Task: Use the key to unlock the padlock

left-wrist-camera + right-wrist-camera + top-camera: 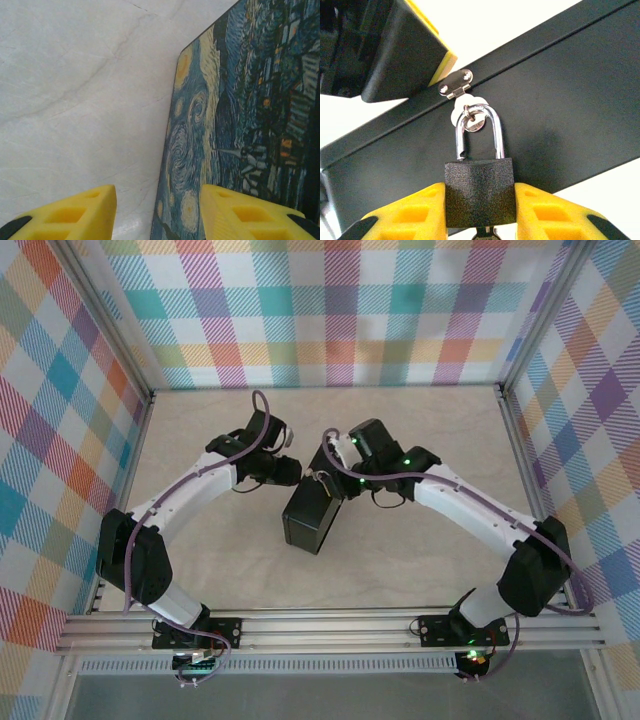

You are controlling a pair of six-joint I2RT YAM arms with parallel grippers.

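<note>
A black padlock (479, 192) hangs by its silver shackle (495, 130) from the hasp (456, 84) of the black box (560, 100). My right gripper (479, 210) is shut on the padlock's body. The shackle's left end sits just above the body with its notch showing. The head of the key (485, 233) pokes out under the padlock. My left gripper (157, 215) is open and straddles the edge of the box's blue-and-yellow painted lid (240, 110). From above, both grippers (288, 472) (335, 488) meet at the tilted box (312, 520).
The pale table surface (75, 100) lies left of the lid. Plaid walls (340, 310) close in the back and both sides. One finger of the left gripper (410, 55) rests at the box's edge near the hasp.
</note>
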